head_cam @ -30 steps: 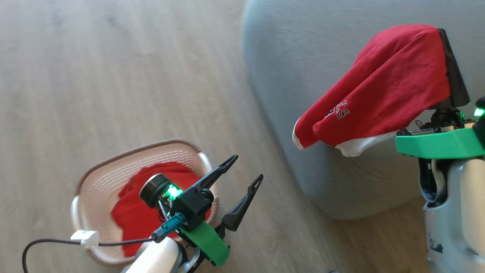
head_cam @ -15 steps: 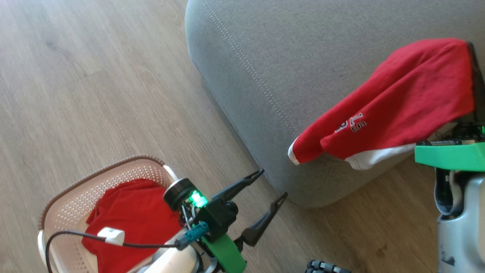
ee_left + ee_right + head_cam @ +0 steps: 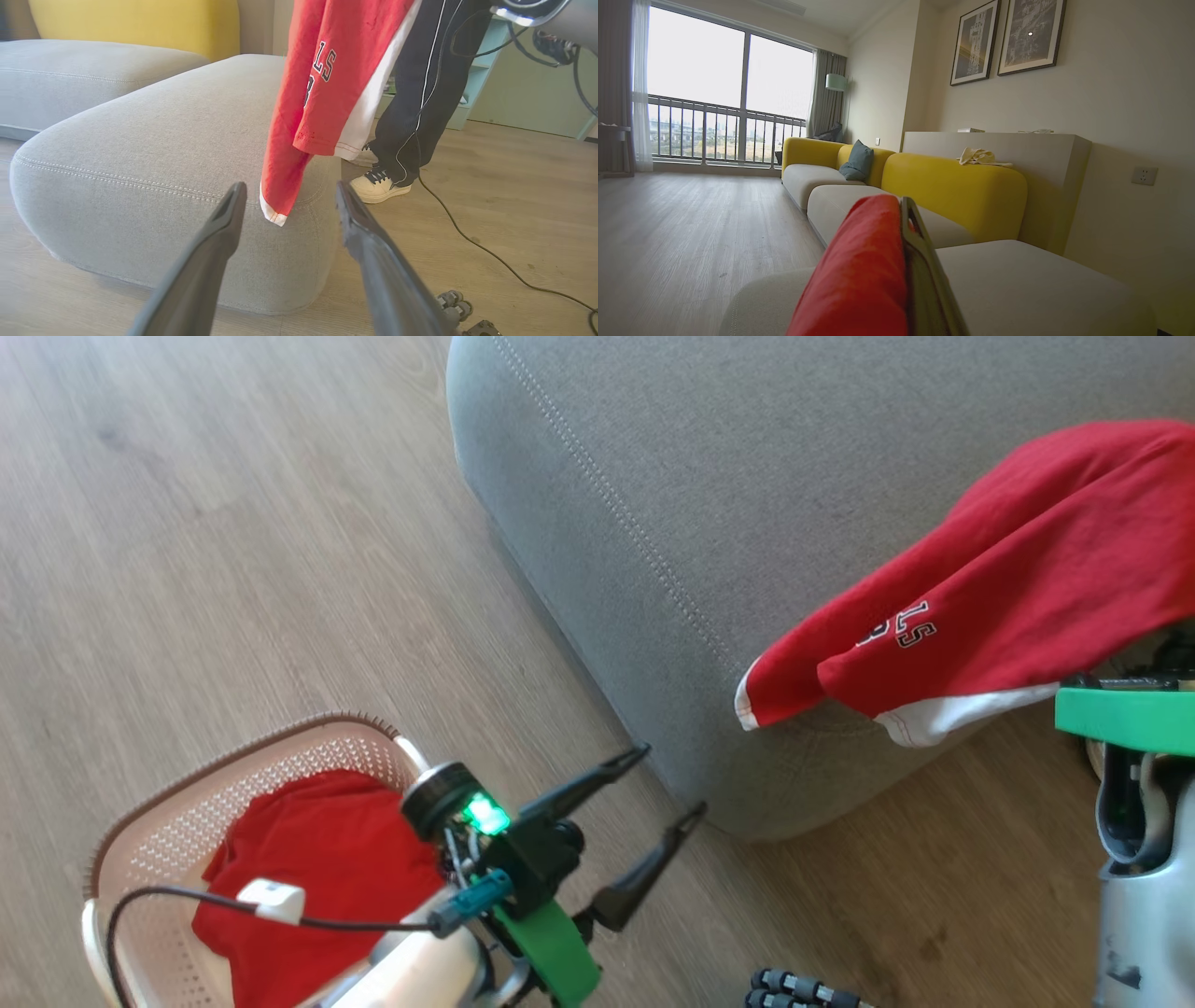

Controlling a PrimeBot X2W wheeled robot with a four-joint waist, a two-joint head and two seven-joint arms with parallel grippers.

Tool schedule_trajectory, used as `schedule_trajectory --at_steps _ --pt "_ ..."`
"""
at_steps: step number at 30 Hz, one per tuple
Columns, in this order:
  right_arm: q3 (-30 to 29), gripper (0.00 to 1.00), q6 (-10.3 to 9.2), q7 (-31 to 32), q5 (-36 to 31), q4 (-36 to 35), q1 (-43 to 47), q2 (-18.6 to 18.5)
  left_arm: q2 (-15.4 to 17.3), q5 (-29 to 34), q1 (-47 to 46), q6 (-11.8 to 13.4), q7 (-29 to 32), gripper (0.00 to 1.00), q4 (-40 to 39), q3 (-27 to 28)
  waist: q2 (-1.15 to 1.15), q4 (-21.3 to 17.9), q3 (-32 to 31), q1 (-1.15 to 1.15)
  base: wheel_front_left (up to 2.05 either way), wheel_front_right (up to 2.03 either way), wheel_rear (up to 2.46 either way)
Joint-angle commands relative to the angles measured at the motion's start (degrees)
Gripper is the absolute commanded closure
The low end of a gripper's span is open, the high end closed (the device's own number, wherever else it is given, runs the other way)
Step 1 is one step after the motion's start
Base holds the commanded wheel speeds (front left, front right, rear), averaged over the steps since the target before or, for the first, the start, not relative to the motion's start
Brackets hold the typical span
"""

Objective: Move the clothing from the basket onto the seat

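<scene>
The bright red soft jersey garment with white trim and dark lettering [image 3: 1008, 588] hangs from the right gripper [image 3: 903, 205], whose fingers are pressed together on a fold of it. The loose cloth droops down and to that gripper's left, over the rounded edge of the large grey woven-fabric seat cushion with pale stitching [image 3: 700, 476]. Whether the hem touches the cushion cannot be told. Judged step: delivery of this garment to the seat, not yet released. The next move appears to call for carrying it further over the cushion ahead of the gripper, lowering it, then parting the fingers. The left gripper [image 3: 670, 779] is spread wide and empty, pointing at the seat's edge. Behind its wrist sits the small cream perforated plastic basket with a brown braided rim [image 3: 159, 859], holding a second crumpled red garment [image 3: 308, 859].
</scene>
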Motion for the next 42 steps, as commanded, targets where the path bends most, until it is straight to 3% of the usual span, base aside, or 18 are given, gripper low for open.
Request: schedule_trajectory --at_steps 1,6,16,20,26,31,42 --pt "1.12 1.00 -0.01 -0.05 0.20 -1.99 -1.13 -0.03 0.58 0.04 -1.81 -0.07 -0.29 0.00 -1.88 2.28 0.00 0.02 0.47 0.00 0.00 0.00 0.00" --pt "1.18 1.00 -0.01 -0.05 1.09 -2.36 -5.71 -3.51 1.88 0.72 -2.16 -0.07 -0.29 0.00 -2.40 3.90 0.00 -0.07 3.07 0.00 0.00 0.00 0.00" --pt "-2.10 1.00 -0.01 -0.05 3.48 1.10 -22.01 -11.83 7.30 2.56 -5.45 -0.07 -0.29 0.00 -4.16 5.22 0.00 0.07 14.29 0.00 0.00 0.00 0.00" --pt "-4.82 1.00 -0.01 -0.05 5.09 6.48 -29.34 -15.14 9.30 3.38 -6.78 -0.07 -0.29 0.00 -5.06 6.39 0.00 0.94 19.11 0.00 0.00 0.00 0.00" --pt "-10.42 1.00 -0.01 -0.05 7.40 15.36 -37.84 -17.19 12.17 3.85 -8.08 -0.07 -0.29 0.00 -6.07 6.36 0.00 2.69 24.59 0.00 0.00 0.00 0.00" --pt "-13.33 1.00 -0.01 -0.05 4.52 24.92 -45.66 -21.09 14.54 3.68 -9.82 -0.07 -0.29 0.00 -6.81 6.47 0.00 5.14 29.27 0.00 0.00 0.00 0.00" --pt "-21.93 1.00 -0.01 -0.05 -3.51 40.64 -59.03 -24.95 13.69 4.56 -12.73 -0.07 -0.29 0.00 -9.30 8.37 0.00 13.11 36.15 0.00 0.00 0.00 0.00"
